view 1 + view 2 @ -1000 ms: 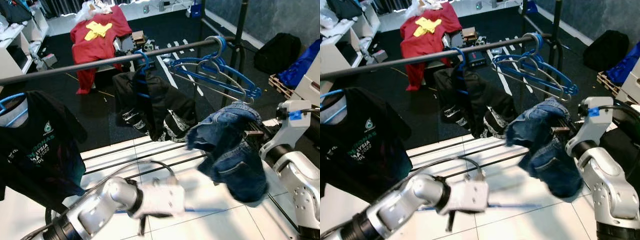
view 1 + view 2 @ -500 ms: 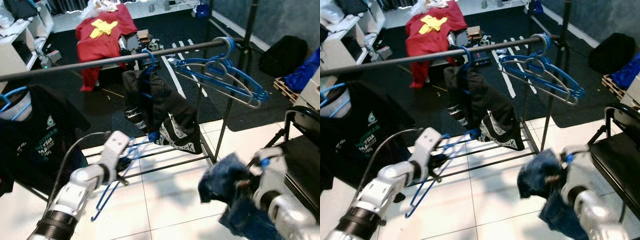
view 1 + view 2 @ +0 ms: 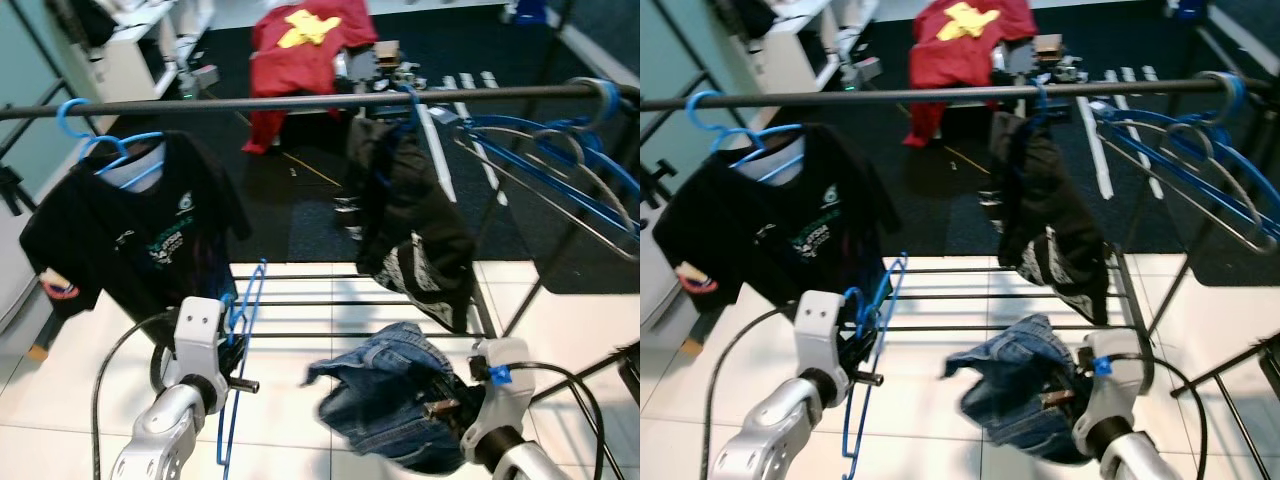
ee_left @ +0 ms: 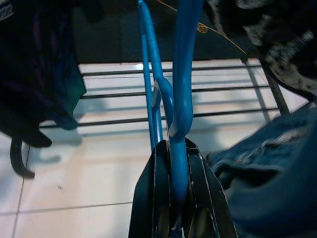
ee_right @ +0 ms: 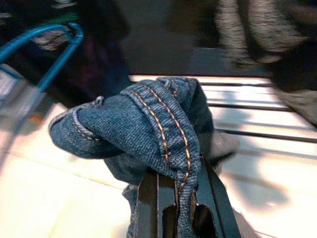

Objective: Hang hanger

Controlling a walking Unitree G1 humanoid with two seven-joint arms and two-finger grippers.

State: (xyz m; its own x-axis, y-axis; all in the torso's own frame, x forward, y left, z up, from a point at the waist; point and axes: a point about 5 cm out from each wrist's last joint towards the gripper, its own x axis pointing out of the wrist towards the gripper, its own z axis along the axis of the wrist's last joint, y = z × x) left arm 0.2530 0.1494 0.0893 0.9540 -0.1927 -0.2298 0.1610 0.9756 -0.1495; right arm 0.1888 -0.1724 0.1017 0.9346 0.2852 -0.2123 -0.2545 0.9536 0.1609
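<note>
The rail (image 3: 300, 100) runs across the upper scene, well above both arms. On it hang a black T-shirt (image 3: 140, 235) on a blue hanger, a dark garment (image 3: 410, 215) near the middle, and a cluster of bare hangers (image 3: 560, 160) at the robot's right end. A low rack (image 3: 970, 295) of black bars lies on the tiled floor (image 3: 300, 380) under the rail.

The jeans (image 3: 385, 400) hang bunched and low in front of the robot, their stitched edge clamped between the fingers of the right pincer (image 5: 181, 193).

The hanger (image 3: 240, 340), blue and empty, stands nearly on edge, below the T-shirt and just left of the jeans. The left pincer (image 4: 173, 163) is closed on it close to its neck.

The step in hand looks like bringing jeans and hanger together before anything goes up on the rail. To do it well, I would turn the hanger flat-on toward the jeans first, since edge-on it offers no bar to drape over. The jeans need shaking out or lifting higher, because the bunched cloth may catch. Afterwards, the gap between T-shirt and dark garment seems the roomiest spot for the hook.
</note>
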